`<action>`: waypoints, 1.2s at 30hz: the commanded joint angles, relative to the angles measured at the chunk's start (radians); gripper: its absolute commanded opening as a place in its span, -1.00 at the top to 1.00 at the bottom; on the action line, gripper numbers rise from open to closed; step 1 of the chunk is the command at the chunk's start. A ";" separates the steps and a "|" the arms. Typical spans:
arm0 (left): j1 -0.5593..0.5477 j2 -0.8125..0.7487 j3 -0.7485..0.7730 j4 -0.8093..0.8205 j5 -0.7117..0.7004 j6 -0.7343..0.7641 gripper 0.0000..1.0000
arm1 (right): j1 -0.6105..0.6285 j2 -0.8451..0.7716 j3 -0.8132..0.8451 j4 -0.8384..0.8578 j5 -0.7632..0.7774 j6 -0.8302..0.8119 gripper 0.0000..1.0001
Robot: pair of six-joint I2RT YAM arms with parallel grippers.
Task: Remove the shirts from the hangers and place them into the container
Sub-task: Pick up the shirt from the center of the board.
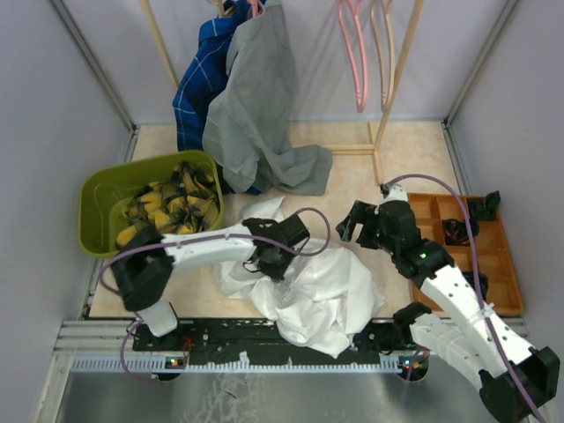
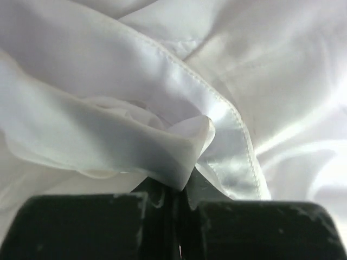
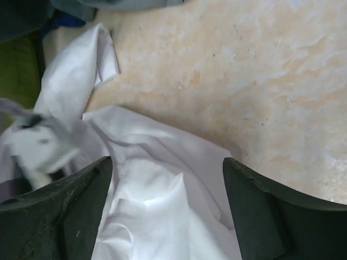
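At lower centre the white shirt is lying crumpled on the counter, the left gripper pinching a fold of it with jaws closed. Just right, the right gripper is hovering, jaws spread wide, holding nothing. At mid left the container is holding yellow-and-black pieces. At the top, the grey shirt and blue shirt are hanging.

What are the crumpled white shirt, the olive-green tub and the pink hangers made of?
The crumpled white shirt looks like thin, slightly shiny woven cloth: soft folds, a stitched hem, light showing through its edge. The olive-green tub looks like smooth moulded plastic, with rounded corners and a glossy rim. The pink hangers are thin and curved, maybe plastic or coated wire; too small to tell.
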 commanded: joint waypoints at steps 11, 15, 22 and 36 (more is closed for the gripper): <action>0.006 -0.486 0.001 0.276 -0.051 0.027 1.00 | -0.006 0.186 -0.028 0.056 -0.346 0.052 -0.01; 0.007 -0.399 -0.073 0.398 0.105 -0.019 0.73 | -0.005 0.166 -0.017 0.055 -0.298 0.060 0.01; 0.006 -0.229 -0.111 0.559 0.286 -0.135 -0.38 | -0.006 0.112 -0.003 0.002 -0.199 0.058 0.24; -0.005 0.000 0.132 0.312 0.162 -0.121 -0.99 | -0.008 -0.161 0.057 -0.114 0.225 0.033 -0.42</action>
